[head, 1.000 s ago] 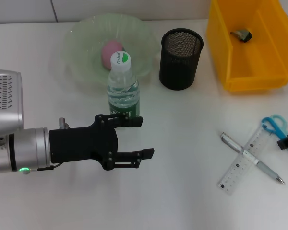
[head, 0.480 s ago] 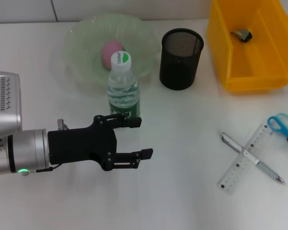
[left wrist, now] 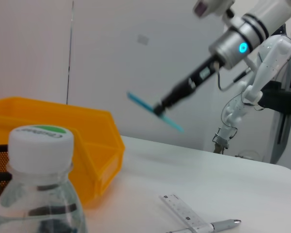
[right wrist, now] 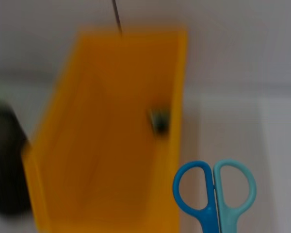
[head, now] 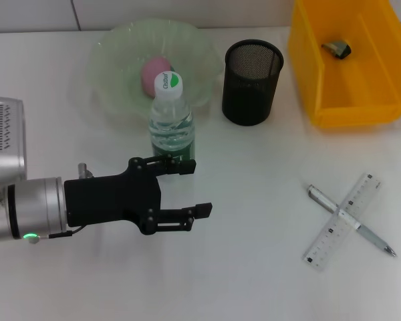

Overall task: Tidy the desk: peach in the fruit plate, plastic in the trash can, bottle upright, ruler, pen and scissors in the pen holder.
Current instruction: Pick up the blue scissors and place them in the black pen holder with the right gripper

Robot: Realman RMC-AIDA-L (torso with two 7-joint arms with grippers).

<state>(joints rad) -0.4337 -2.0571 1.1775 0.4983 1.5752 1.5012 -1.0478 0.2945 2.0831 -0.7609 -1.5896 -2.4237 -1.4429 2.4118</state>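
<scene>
A: What's different on the worktop now?

B: The left tool hangs with fingers apart just below the upright bottle, as before. Further right, the scissors are gone from beside the ruler and pen.

A: Where are they?

B: Clamped in the right tool, lifted well above the worktop, near the yellow bin. The pen holder is probably next.

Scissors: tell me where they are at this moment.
The scissors are off the desk, held in the air by the right gripper in the left wrist view, above the ruler; the head view does not show them.
</scene>
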